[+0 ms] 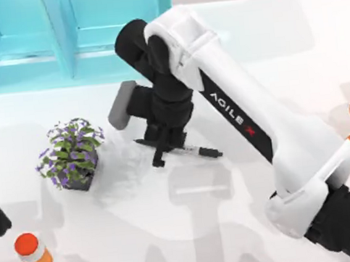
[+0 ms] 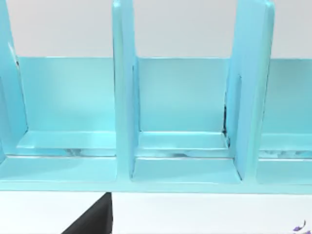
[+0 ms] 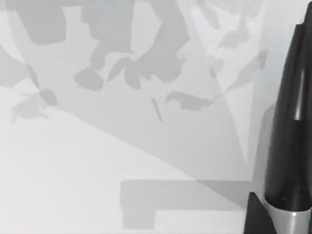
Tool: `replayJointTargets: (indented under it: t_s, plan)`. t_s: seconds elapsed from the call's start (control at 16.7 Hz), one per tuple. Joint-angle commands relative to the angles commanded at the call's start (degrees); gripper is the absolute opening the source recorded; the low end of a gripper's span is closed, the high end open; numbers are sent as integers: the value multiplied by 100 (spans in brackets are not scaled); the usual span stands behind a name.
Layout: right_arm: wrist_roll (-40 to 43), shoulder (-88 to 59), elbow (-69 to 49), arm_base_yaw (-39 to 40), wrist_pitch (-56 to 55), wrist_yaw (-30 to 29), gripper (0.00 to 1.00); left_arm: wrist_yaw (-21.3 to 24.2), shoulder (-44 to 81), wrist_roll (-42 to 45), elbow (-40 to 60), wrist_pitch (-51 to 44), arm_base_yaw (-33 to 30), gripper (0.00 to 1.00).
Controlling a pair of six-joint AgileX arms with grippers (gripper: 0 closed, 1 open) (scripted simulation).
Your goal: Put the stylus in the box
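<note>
top view | right gripper point(image 1: 162, 149) on stylus point(image 1: 195, 150) | beside plant point(image 1: 72, 154)

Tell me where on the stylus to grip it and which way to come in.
Grip the stylus on its white barrel, near the middle, coming straight down from above with the fingers closing across its width. It lies flat on the table, running left to right in the top view, so only its long sides are free. The right gripper is already low at its left end, right of the plant.
</note>
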State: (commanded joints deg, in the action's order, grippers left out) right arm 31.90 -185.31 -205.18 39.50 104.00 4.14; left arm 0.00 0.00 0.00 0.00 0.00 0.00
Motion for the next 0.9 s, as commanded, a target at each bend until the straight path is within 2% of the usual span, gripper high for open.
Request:
replayJointTargets:
  t_s: [0.24, 0.66, 0.9]
  plan:
    - [-3, 721, 860, -4, -231, 41, 0, 0, 0, 0, 0, 0, 0, 100]
    - [5, 2526, 3417, 5, -790, 61, 0, 0, 0, 0, 0, 0, 0, 100]
    - [2, 2948, 3888, -4, -924, 42, 0, 0, 0, 0, 0, 0, 0, 100]
